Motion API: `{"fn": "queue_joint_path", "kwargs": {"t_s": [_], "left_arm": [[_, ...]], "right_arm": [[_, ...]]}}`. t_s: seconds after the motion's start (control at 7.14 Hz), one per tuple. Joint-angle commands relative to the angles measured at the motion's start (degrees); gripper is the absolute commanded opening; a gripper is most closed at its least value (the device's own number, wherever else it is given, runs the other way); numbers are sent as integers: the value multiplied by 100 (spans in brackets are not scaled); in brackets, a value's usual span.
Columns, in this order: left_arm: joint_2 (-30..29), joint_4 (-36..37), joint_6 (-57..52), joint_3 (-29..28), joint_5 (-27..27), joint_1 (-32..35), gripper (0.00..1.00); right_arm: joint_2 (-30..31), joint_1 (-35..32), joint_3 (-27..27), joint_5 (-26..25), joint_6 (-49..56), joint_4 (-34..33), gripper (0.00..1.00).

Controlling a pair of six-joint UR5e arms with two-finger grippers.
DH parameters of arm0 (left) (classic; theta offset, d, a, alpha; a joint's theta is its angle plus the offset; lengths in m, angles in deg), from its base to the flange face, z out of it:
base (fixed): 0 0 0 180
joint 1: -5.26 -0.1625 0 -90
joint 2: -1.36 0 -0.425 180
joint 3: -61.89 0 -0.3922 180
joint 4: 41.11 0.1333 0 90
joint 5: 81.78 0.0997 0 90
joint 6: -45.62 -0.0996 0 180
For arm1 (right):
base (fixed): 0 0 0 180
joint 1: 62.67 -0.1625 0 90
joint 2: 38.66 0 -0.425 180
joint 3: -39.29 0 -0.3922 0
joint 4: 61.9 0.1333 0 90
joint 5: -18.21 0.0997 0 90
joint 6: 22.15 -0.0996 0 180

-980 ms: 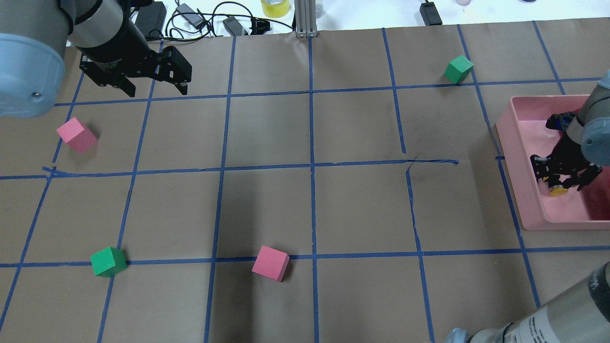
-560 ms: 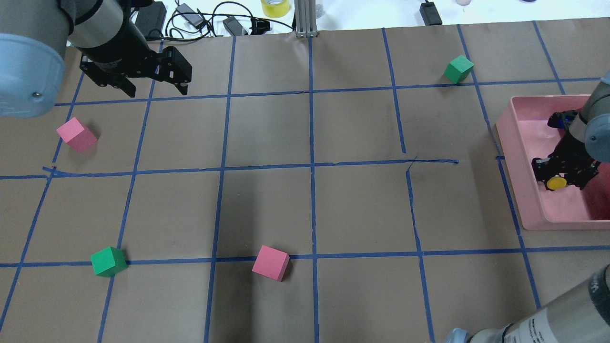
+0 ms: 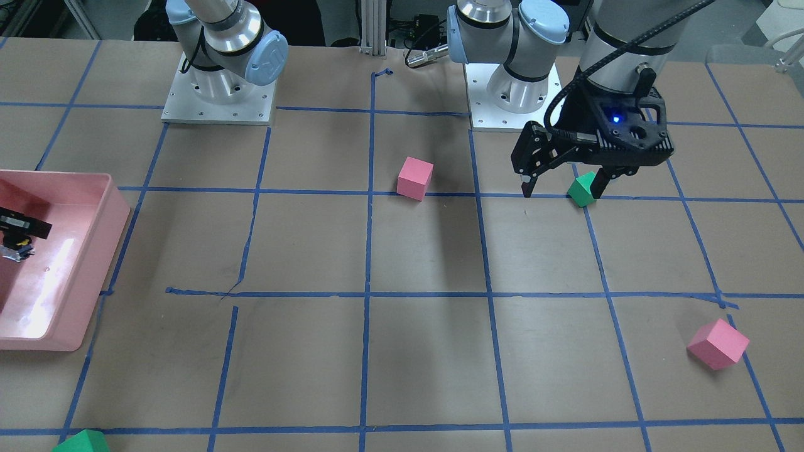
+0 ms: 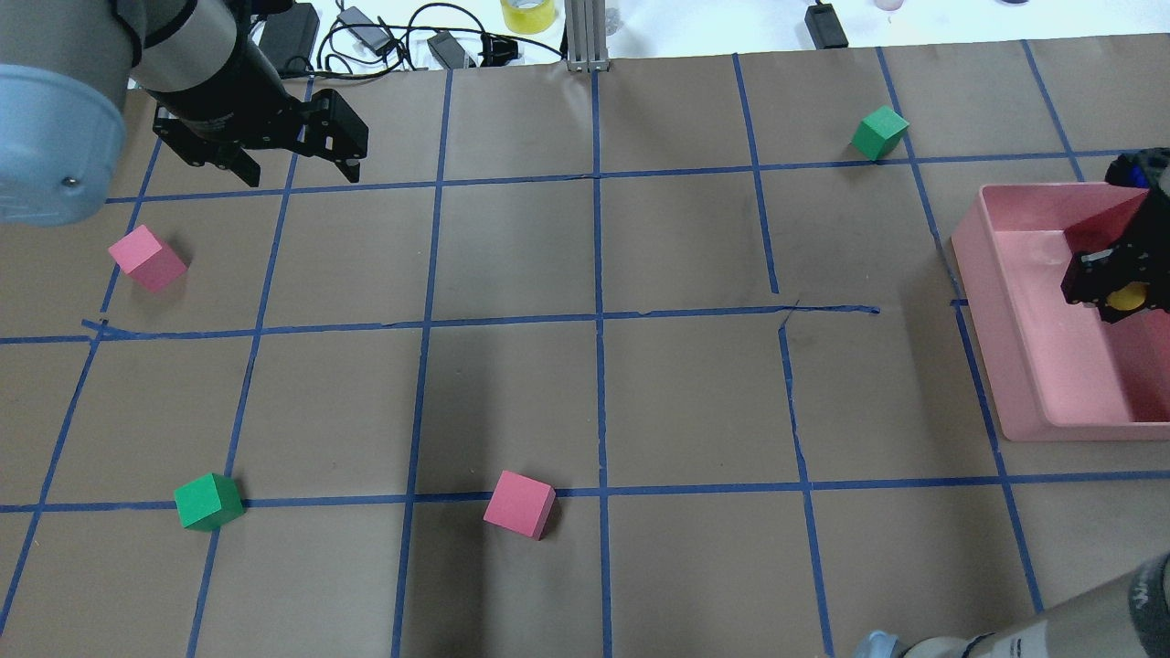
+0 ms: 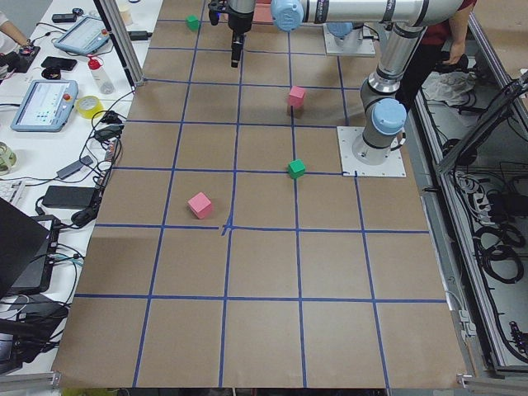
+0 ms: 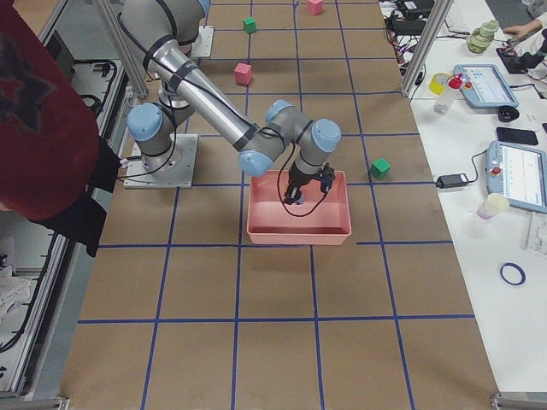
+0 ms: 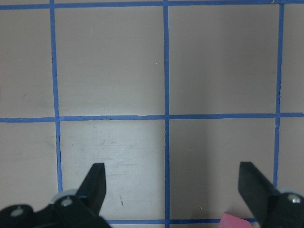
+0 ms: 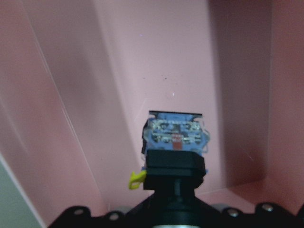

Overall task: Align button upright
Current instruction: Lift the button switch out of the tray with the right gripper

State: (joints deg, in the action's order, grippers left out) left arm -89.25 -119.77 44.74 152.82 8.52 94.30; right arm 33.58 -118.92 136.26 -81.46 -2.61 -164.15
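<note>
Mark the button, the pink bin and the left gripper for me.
button (image 4: 1126,295), overhead view, on its yellow cap.
pink bin (image 4: 1005,347), overhead view, on its side wall.
left gripper (image 4: 300,175), overhead view, midway between its open fingers.

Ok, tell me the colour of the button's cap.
Yellow; the button shows it best in the overhead exterior view.

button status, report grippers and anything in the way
Right gripper shut on button, over pink bin. Left gripper open, empty. Nearest green cube outside bin, apart.
</note>
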Motion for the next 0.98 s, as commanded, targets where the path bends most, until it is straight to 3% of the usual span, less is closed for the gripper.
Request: {"fn": "queue_joint_path", "kwargs": {"t_s": [0.0,0.28,0.56,0.84], "left_arm": [[0,0,0,3,-4,0,100],[0,0,0,3,-4,0,100],[0,0,0,3,5,0,100],[0,0,0,3,5,0,100]], "right_arm": [[158,-105,-581,44,-3,609,0],[438,-473,-601,70,-334,750,0],[422,-1262,-609,88,-1080,671,0],[387,-1966,-531,263,-1365,166,0]]}}
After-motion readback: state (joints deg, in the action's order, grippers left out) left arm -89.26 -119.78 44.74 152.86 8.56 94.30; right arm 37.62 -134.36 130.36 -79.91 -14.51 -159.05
